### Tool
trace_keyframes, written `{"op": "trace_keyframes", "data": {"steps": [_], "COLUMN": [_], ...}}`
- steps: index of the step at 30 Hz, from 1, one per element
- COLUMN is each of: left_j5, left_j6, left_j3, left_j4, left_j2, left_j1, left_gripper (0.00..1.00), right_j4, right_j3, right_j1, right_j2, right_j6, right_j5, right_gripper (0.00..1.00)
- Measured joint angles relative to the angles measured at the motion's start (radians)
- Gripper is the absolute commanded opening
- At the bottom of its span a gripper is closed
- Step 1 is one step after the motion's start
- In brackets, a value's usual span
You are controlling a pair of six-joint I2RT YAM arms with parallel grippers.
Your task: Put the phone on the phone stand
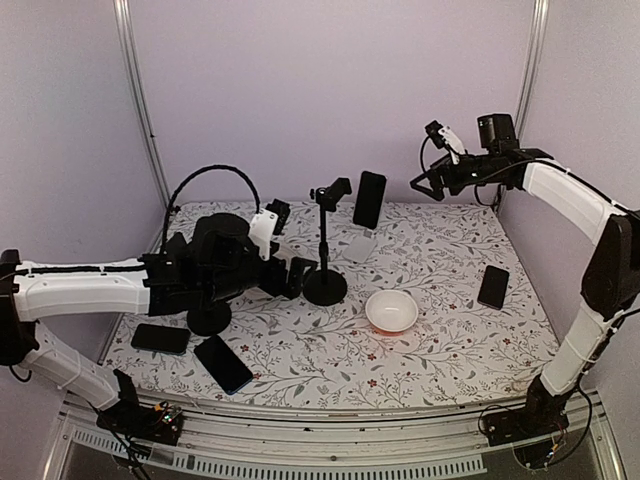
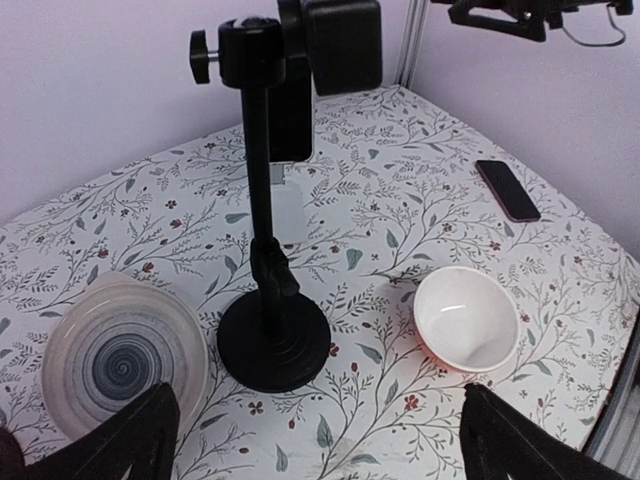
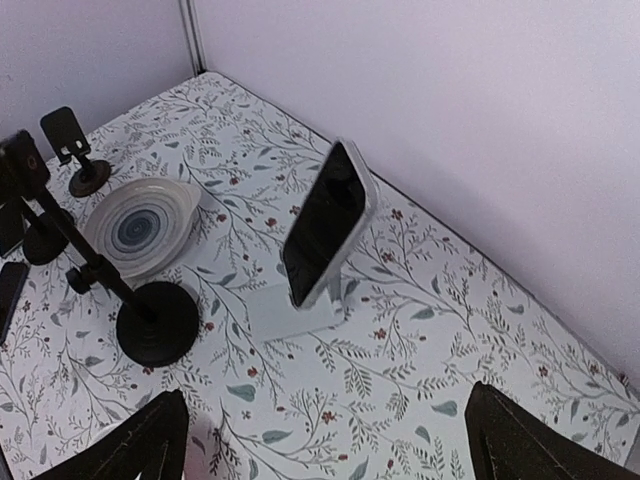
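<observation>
On your floral-print worktop [image 1: 440, 300], the glossy black phone [image 3: 325, 225] leans in the angular white phone stand [image 3: 290, 312] by the back wall. Your left gripper [image 2: 318, 400] and right gripper [image 3: 325, 400] both gape, empty.

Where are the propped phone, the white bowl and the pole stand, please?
propped phone [image 3: 322, 228], right wrist view, screen centre.
white bowl [image 1: 391, 311], top view, inner bottom.
pole stand [image 2: 274, 345], left wrist view, round base.
</observation>
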Motion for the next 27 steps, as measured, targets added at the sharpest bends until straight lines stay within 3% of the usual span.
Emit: {"op": "trace_keyframes", "data": {"steps": [7, 14, 21, 27], "left_j5": [0.024, 0.076, 0.114, 0.122], "left_j6": [0.010, 0.014, 0.025, 0.033], "left_j3": [-0.001, -0.006, -0.006, -0.008], "left_j4": [0.039, 0.088, 0.097, 0.104], "left_j2": [0.080, 0.169, 0.195, 0.195], "left_j1": [0.000, 0.000, 0.000, 0.000], "left_gripper": [0.97, 0.96, 0.96, 0.96], "right_j4": [-0.098, -0.184, -0.272, -0.337], "right_j3": [-0.307, -0.509, -0.534, -0.482], "right_j1": [-0.141, -0.240, -0.404, -0.452], "right_j2": [-0.147, -0.210, -0.089, 0.066], "right_j6": [-0.040, -0.054, -0.036, -0.014], "right_j5": [0.141, 0.309, 0.321, 0.299], "right_gripper": [0.99, 0.99, 0.99, 0.99]}}
